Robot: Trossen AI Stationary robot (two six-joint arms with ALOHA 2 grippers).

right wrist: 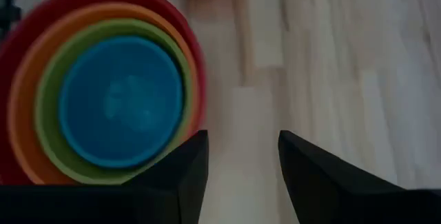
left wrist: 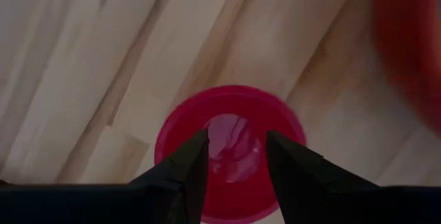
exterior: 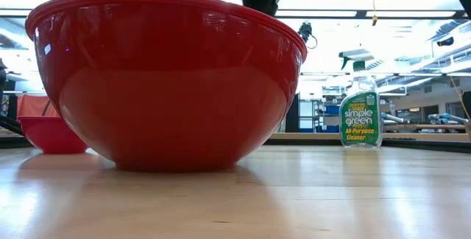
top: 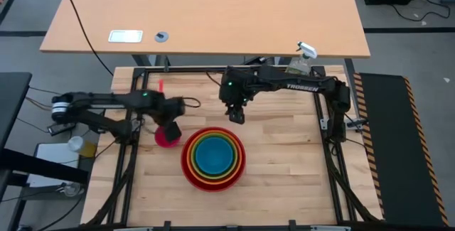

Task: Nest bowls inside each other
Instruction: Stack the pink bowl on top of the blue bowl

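Four bowls sit nested near the table's front middle: red outermost, then orange, green and blue innermost. The red bowl rests on its base. To its left a small magenta-pink bowl stands alone on the wood. My left gripper hangs open right above the pink bowl, pointing down, one finger over each side of its hollow. I see no touch. My right gripper is open above bare wood, just beyond the stack's far edge.
A green spray bottle stands at the table's far right corner. A second wooden desk lies beyond the far edge. Bare wood extends to the right of the stack.
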